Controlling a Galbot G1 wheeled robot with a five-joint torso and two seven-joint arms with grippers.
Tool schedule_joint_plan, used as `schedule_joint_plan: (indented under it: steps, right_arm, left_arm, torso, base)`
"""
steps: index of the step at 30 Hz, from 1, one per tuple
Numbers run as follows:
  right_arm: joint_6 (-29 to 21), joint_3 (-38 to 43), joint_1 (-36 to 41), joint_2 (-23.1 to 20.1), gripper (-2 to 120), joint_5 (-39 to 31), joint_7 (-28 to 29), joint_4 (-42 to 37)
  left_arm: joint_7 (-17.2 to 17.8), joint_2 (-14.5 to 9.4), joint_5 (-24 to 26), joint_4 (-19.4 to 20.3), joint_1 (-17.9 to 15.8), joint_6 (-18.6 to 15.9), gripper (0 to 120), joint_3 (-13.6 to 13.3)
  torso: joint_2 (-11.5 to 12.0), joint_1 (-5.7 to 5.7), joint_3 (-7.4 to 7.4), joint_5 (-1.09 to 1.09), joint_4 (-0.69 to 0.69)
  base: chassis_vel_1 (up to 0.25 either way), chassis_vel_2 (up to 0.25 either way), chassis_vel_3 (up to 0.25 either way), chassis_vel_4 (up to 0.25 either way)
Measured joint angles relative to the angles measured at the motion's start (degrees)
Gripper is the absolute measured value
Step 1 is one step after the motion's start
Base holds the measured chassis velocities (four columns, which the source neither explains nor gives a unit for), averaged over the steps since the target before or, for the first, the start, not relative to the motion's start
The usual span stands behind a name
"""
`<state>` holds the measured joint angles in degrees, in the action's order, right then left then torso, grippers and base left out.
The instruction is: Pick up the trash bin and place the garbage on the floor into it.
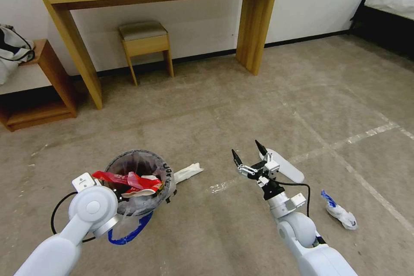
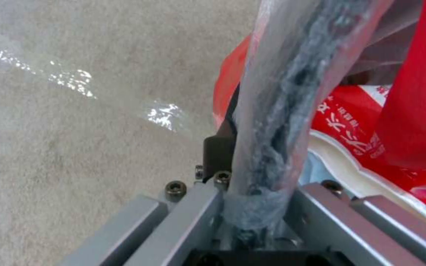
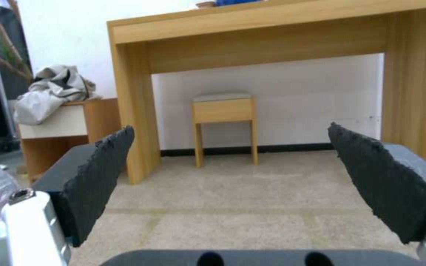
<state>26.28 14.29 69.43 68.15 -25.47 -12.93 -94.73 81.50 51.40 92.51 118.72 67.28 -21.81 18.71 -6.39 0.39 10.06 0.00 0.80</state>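
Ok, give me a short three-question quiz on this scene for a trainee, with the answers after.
1. True or false: the right gripper is shut on a wrapper.
2. What does the left gripper grip? A) the stool B) the bin's rim C) the mask
3. Name one piece of garbage lying on the floor.

Key:
1. False: it is open and empty.
2. B: it clamps the bag-lined rim of the bin.
3. The blue-and-white wrapper, the mask or the white paper.
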Motion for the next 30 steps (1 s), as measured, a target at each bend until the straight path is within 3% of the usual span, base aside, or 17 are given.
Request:
schedule_joint_plan:
  steps: [30]
  right_arm:
    - [0.90, -1.84, -2.82, 0.47, 100, 0.95, 0.03, 2.84]
  left_arm:
    - [-0.75, 0.07, -0.41, -0.50, -0.08, 0.43, 0, -0.27]
  torso:
    - [0.01, 0.01, 0.01, 0.00, 0.01]
  base:
    - [0.000, 0.000, 0.000, 0.000]
